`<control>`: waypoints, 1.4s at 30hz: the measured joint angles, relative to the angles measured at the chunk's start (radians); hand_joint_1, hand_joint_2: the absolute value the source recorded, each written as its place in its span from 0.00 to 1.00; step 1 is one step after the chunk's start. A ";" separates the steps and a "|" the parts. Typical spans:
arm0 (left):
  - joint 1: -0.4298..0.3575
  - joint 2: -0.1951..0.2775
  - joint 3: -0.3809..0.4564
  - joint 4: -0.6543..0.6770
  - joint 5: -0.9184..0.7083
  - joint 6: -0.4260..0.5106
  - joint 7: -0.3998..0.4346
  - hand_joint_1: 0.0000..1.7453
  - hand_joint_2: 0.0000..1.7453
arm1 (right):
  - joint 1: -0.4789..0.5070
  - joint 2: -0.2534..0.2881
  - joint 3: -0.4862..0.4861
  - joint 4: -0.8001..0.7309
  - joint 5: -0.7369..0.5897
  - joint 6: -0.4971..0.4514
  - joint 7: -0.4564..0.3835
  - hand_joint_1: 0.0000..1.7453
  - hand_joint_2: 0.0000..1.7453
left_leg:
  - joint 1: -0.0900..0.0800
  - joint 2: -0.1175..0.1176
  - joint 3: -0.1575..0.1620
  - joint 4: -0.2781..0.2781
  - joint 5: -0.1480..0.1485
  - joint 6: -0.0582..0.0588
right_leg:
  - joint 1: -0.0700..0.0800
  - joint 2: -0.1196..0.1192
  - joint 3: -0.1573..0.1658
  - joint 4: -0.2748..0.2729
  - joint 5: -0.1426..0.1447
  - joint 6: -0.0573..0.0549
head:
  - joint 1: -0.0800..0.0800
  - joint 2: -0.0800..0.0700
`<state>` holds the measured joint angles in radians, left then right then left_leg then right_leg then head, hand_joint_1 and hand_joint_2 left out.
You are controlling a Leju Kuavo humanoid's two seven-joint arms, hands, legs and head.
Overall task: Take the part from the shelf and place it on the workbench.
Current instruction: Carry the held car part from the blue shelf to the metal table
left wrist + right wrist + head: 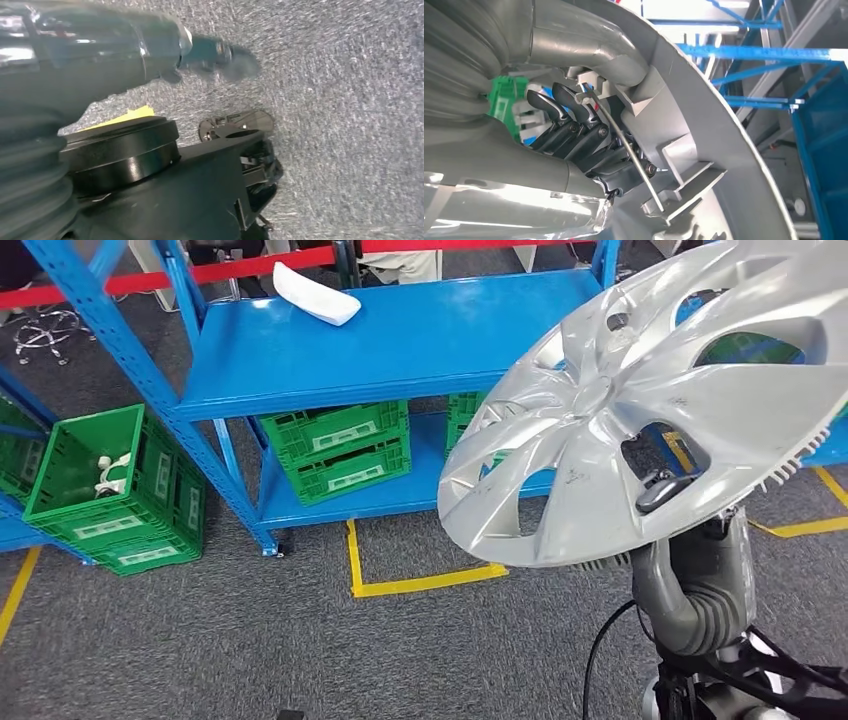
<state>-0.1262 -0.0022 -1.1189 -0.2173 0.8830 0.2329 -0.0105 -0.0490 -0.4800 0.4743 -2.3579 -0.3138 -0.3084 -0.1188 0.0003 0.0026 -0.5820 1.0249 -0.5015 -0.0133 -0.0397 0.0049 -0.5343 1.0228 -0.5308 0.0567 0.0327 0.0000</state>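
One part is in play, the silver hubcap (640, 400), already off the blue shelf (400, 350) and carried in the air in front of it, its face tilted toward the head camera; the right hand (574, 125) grasps it from behind, dark fingers (662, 490) hooked through a spoke opening; the left hand (220, 52) hangs over grey carpet (250, 640), its state unclear; no workbench is in sight, so a turn probably comes first.
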 joint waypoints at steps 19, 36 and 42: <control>-0.004 0.002 0.000 0.000 0.000 -0.002 0.001 0.00 1.00 | 0.010 0.002 -0.010 0.004 -0.001 0.007 0.000 1.00 1.00 | -0.017 -0.001 0.166 -0.086 -0.080 0.053 | 0.035 -0.011 -0.173 0.048 0.093 -0.029 | -0.038 0.000; 0.000 0.001 0.000 0.000 0.002 -0.004 0.002 0.00 1.00 | 0.017 0.000 -0.027 0.010 0.000 0.008 0.001 1.00 1.00 | -0.014 -0.005 0.000 0.141 -0.161 0.010 | 0.034 -0.010 -0.026 -0.041 0.050 -0.075 | -0.031 0.000; 0.002 0.002 0.000 0.000 0.003 -0.004 0.003 0.00 1.00 | 0.018 0.000 -0.028 0.009 0.000 0.007 0.001 1.00 1.00 | 0.003 -0.069 0.043 0.068 -0.082 0.009 | 0.033 0.063 -0.055 -0.026 0.067 -0.061 | -0.044 0.000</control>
<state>-0.1243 -0.0003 -1.1189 -0.2170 0.8858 0.2289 -0.0074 -0.0307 -0.4798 0.4466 -2.3491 -0.3140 -0.3011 -0.1183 0.0034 -0.0668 -0.5388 1.0927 -0.5832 -0.0039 -0.0064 0.0681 -0.5888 0.9971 -0.4638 -0.0047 -0.0110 0.0000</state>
